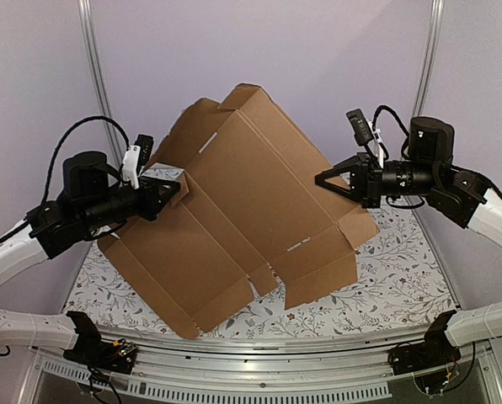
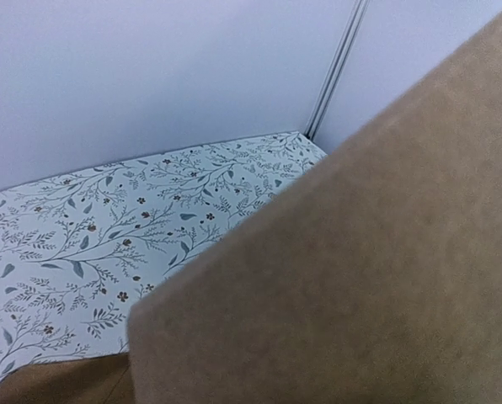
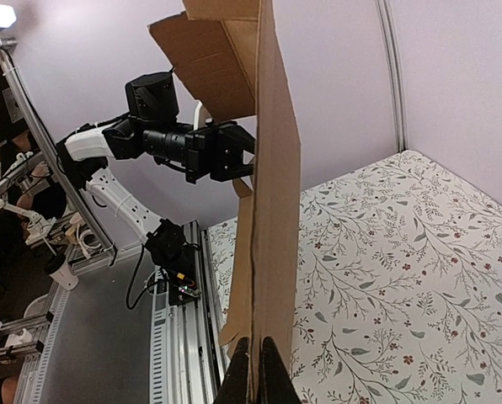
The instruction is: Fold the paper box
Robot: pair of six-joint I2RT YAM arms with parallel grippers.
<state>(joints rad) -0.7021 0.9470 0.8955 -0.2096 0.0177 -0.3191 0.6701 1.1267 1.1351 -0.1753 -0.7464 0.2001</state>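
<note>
The paper box (image 1: 251,202) is a flat brown cardboard sheet with flaps and slits, held up off the table and tilted, its lower corner near the front edge. My left gripper (image 1: 177,192) is shut on its left edge. In the left wrist view the cardboard (image 2: 360,286) covers the lower right and hides the fingers. My right gripper (image 1: 323,179) is shut on the right edge. In the right wrist view its fingers (image 3: 237,380) pinch the sheet (image 3: 276,168) edge-on, and the left gripper (image 3: 238,156) shows clamped on the far side.
A floral tablecloth (image 1: 386,278) covers the table. Purple walls with aluminium posts (image 1: 95,76) close off the back. A metal rail (image 1: 259,370) with the arm bases runs along the front edge.
</note>
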